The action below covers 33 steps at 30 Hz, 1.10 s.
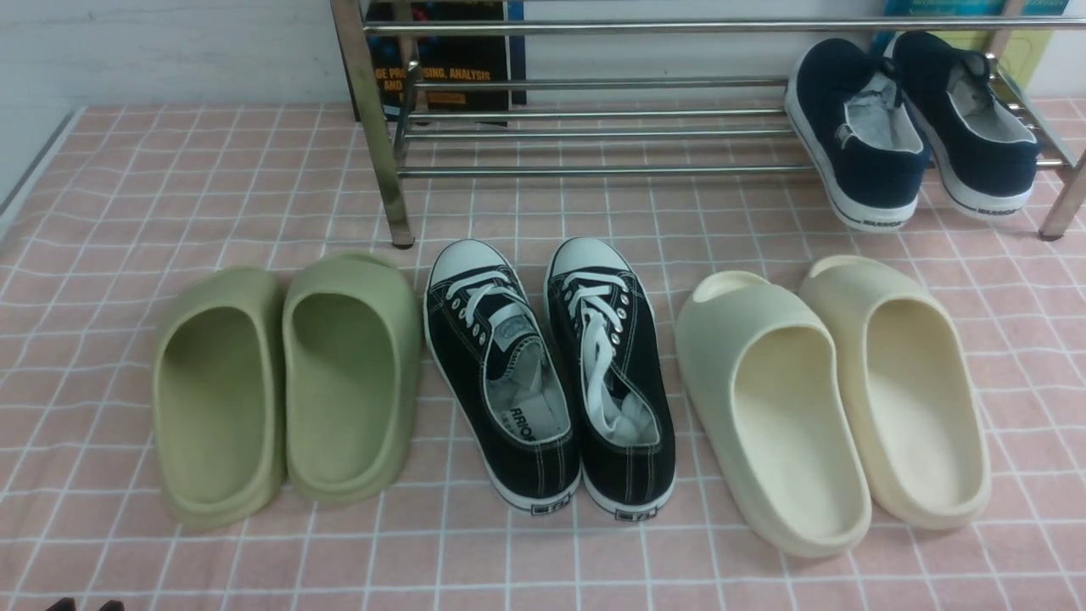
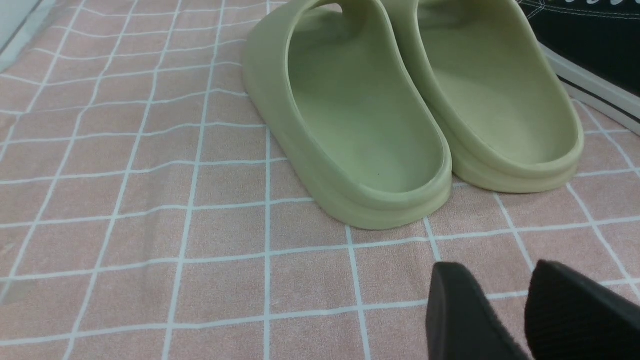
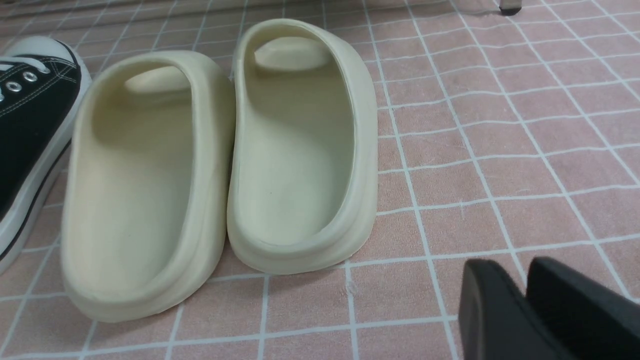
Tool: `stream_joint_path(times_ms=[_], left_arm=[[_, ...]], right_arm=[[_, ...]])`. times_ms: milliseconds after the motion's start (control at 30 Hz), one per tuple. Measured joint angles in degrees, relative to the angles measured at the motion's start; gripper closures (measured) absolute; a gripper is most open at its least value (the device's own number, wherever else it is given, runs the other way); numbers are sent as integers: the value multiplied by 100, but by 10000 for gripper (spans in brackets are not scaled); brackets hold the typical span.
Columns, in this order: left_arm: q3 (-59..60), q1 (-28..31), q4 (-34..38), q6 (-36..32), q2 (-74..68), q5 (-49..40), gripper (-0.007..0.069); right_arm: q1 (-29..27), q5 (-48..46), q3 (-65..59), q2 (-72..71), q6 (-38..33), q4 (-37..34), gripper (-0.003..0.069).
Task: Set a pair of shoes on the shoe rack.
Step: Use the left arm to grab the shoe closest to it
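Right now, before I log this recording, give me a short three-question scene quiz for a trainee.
1. True or false: the black sneakers already sit on the shoe rack.
2. How many pairs of footwear stand on the pink cloth in front of the rack? A) two B) three C) four
3. Fill in: the navy slip-ons rest at the rack's ____ end, by the robot's sides.
Key: 1 false; 2 B; 3 right.
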State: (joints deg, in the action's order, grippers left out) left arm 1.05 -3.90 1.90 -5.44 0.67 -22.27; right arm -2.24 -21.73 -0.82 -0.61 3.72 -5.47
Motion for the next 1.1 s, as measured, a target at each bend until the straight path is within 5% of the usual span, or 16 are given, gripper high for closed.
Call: stream_joint_path(times_ms=[367,800,1000,1100], left_arm=[[56,0,-39,0,0,508,385],[56,0,-77,-92,0,3439,385],[12,0,215,845,5,5411,389],[-578,0,375,931,5,4778,445]], right_arm=[[0,0,0,0,0,0,526],[0,0,0,0,0,0,512],[0,0,0,0,0,0,511],[0,0,0,0,0,0,505]])
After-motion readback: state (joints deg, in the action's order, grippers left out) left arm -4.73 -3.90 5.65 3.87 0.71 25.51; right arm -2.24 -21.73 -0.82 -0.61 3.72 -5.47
